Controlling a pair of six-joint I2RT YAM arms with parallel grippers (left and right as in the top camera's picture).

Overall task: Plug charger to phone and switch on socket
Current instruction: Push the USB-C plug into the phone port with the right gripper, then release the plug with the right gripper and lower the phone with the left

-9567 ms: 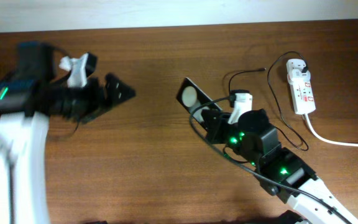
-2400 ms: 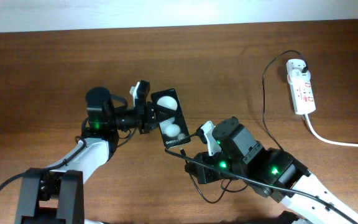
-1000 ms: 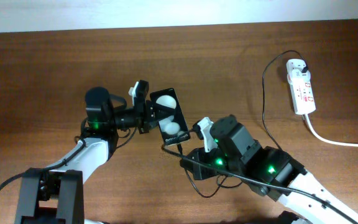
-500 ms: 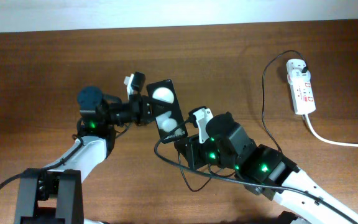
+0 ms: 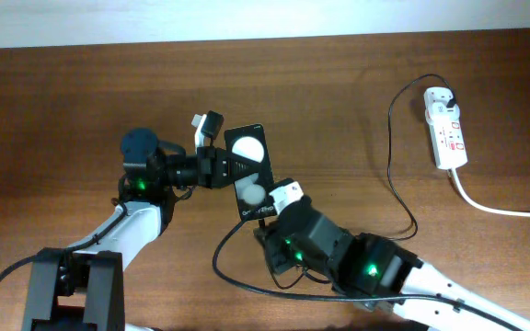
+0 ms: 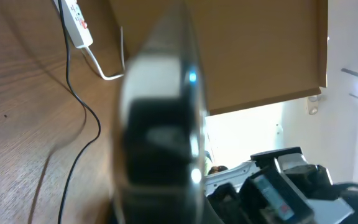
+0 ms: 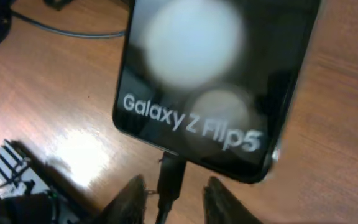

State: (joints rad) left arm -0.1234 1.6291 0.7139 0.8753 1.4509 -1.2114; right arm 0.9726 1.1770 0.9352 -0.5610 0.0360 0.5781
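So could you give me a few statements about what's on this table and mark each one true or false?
1. The flat black rectangular phone is held by the left tool. True.
2. The phone's printed lettering reads "Galaxy Z Flip5". True, as the right wrist view shows.
3. The thin black charger cable has its plug lying loose on the wooden table. False: that end sits at the white power strip.
4. The cable's small connector tip is far from the phone. False: it sits right at the phone's bottom edge, between the right tool's fingers.
5. The power strip lies on the left side of the table. False: it lies at the far right.
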